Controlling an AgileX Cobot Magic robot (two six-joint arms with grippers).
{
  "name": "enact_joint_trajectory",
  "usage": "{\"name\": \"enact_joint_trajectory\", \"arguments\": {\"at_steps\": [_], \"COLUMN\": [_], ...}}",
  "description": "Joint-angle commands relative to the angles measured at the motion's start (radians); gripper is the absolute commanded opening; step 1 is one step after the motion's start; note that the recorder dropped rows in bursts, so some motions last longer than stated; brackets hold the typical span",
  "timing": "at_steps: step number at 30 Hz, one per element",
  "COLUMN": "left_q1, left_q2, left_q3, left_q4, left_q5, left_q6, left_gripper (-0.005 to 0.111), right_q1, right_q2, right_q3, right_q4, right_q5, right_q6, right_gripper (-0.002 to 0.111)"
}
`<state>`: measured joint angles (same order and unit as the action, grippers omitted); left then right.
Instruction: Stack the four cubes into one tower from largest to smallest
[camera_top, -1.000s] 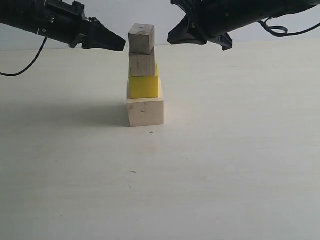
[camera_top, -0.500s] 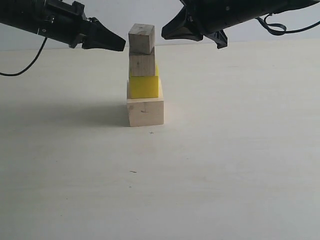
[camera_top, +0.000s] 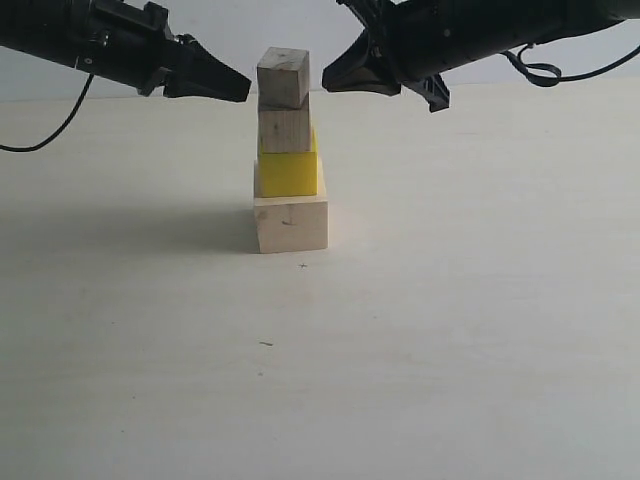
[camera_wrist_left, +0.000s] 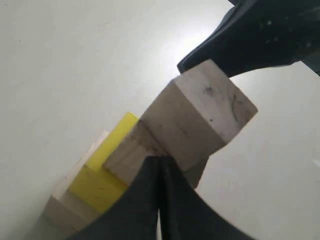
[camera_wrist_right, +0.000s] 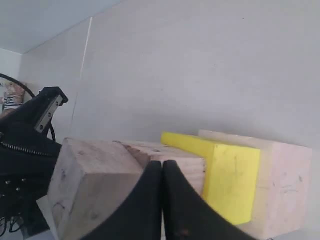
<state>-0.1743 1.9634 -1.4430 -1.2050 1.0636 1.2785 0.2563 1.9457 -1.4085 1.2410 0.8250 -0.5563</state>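
The tower stands mid-table: large wood cube (camera_top: 291, 225) at the base, yellow cube (camera_top: 288, 172) on it, medium wood cube (camera_top: 285, 129) above, small wood cube (camera_top: 283, 77) on top, turned slightly askew. My left gripper (camera_top: 244, 90) hangs shut and empty just left of the top cube. My right gripper (camera_top: 328, 83) is shut and empty just right of it. The left wrist view shows the small cube (camera_wrist_left: 205, 117), the yellow cube (camera_wrist_left: 102, 172) and shut fingertips (camera_wrist_left: 160, 162). The right wrist view shows the small cube (camera_wrist_right: 92, 187), yellow cube (camera_wrist_right: 227, 175) and large cube (camera_wrist_right: 282, 185).
A pale tabletop (camera_top: 450, 330) spreads around the tower. A black cable (camera_top: 60, 125) trails from the left arm and another cable (camera_top: 545, 65) loops off the right arm. A white wall lies behind.
My right gripper has moved left and slightly down toward the top cube. The left gripper and the tower have not moved.
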Motion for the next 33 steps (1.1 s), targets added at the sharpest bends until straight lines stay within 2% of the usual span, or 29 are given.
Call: {"name": "enact_joint_trajectory", "arguments": {"at_steps": [1,12,33], "left_q1": [0.003,0.003,0.003], "left_q2": [0.002,0.002,0.002], "left_q3": [0.001,0.001,0.001], "left_q4": [-0.008,-0.008,-0.008], "left_q5": [-0.001,-0.01,0.007], "left_q6": [-0.004,-0.002,-0.002], "left_gripper": [0.0,0.0,0.0], "right_q1": [-0.001,0.035,0.035], "right_q2": [-0.006,-0.006,-0.006], "right_q3": [-0.004,-0.004,-0.004], "right_q4": [0.034,0.035,0.053], "right_q5": [0.014,0.016,-0.027], "right_q6": [-0.02,-0.027,-0.114], "right_gripper": [0.0,0.0,0.0]}}
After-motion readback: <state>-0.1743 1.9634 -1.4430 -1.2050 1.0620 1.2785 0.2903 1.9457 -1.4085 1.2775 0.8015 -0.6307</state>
